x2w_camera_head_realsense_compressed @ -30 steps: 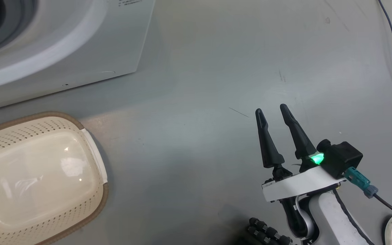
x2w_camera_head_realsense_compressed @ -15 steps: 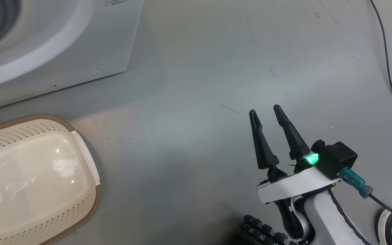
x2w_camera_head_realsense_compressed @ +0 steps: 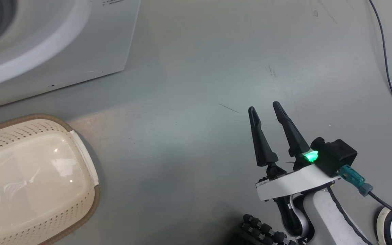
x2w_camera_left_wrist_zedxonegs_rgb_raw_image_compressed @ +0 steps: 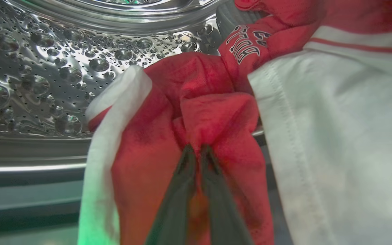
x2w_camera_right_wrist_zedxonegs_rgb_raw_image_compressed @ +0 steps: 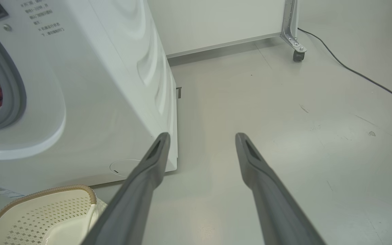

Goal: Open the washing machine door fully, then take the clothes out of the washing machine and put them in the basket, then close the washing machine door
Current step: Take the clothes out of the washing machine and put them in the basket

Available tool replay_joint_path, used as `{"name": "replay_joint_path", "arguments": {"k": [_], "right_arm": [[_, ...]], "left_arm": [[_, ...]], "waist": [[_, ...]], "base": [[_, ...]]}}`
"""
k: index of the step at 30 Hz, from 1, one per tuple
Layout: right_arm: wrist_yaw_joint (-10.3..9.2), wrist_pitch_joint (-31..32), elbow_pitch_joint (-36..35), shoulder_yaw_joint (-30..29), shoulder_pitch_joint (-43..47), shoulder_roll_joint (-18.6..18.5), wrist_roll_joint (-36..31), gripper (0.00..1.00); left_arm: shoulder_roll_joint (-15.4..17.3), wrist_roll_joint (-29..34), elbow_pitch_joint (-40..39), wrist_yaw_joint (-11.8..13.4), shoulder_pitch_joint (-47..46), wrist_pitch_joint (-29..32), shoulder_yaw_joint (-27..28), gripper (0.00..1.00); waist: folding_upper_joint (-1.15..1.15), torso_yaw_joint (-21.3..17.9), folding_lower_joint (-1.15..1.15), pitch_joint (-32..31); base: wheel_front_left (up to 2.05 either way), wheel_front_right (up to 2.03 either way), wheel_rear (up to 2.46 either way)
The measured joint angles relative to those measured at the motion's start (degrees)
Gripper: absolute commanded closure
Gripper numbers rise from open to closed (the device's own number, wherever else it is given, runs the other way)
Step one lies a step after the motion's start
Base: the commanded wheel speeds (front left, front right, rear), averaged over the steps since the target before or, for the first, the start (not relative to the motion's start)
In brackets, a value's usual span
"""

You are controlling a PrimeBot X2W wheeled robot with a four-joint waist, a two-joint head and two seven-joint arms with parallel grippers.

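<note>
Unloading step: my left claw (x2w_camera_left_wrist_zedxonegs_rgb_raw_image_compressed: 196,149) is clamped on a fold of the red, white-trimmed jersey clothes (x2w_camera_left_wrist_zedxonegs_rgb_raw_image_compressed: 196,85) in the perforated steel drum (x2w_camera_left_wrist_zedxonegs_rgb_raw_image_compressed: 46,68). My right claw (x2w_camera_head_realsense_compressed: 264,106) is spread apart. Next, I should pull them out toward the cream perforated basket (x2w_camera_head_realsense_compressed: 95,200).

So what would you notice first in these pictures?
The bright red clothes, bunched inside the shiny steel drum, with the left gripper pinching a fold. Then the green light glowing on the right gripper, open above the grey floor, and the cream basket beside the white washing machine.
</note>
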Motion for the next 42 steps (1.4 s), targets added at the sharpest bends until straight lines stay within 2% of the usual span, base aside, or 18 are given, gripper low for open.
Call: {"name": "replay_joint_path", "arguments": {"k": [11,18,25,42], "right_arm": [[-0.37,0.0,0.4,-1.4,-1.1,0.0,-0.2,0.0],[-0.37,0.0,1.3,-2.8,-1.1,0.0,-1.4,0.0],[-0.41,0.0,2.7,-4.9,-0.9,0.0,-3.3,0.0],[-0.1,0.0,4.7,-8.3,2.6,-0.1,-4.9,0.0]], "left_arm": [[-3.6,-1.9,2.8,0.0,-0.4,-5.8,-0.3,1.0],[-6.7,-3.4,3.3,-1.3,0.2,-11.4,-0.4,1.0],[-11.9,-6.6,4.2,-2.6,1.7,-16.8,0.5,1.0],[-16.7,-8.2,6.4,-5.1,10.5,-27.7,-0.6,1.0]], "waist": [[0.0,1.5,0.0,-2.1],[0.0,2.9,0.0,-4.8],[0.0,5.2,0.0,-7.7],[0.0,11.1,0.0,-16.2]], "base": [[0.0,0.0,0.0],[0.0,0.0,0.0],[0.0,0.0,0.0],[0.0,0.0,0.0]]}}
